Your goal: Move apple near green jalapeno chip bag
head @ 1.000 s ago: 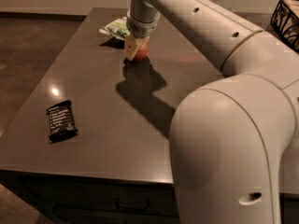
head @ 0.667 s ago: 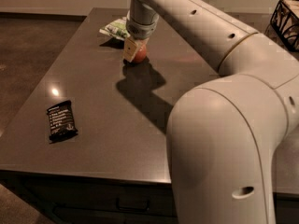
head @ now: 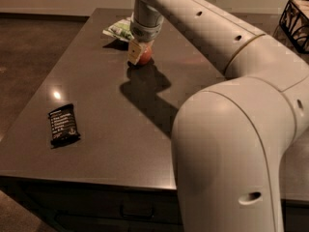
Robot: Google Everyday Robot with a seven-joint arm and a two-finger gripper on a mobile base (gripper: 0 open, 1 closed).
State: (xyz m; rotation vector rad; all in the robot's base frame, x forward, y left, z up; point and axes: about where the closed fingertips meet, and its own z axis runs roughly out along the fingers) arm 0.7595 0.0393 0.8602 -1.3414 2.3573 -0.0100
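Note:
The apple (head: 146, 55) is red-orange and rests low on the dark table (head: 111, 95) at the far middle. My gripper (head: 139, 53) comes straight down on it, opening at the apple, with one pale finger (head: 133, 52) against its left side. The green jalapeno chip bag (head: 118, 30) lies just behind and to the left of the apple, a short gap away, partly hidden by my wrist.
A flat black packet with white text (head: 63, 125) lies near the table's front left. A dark wire basket (head: 295, 19) stands at the far right. My large pale arm (head: 231, 144) fills the right foreground and hides that part of the table.
The gripper and apple stay in the same spot beside the chip bag. The gripper has opened, and my arm's near body has shifted slightly in view.

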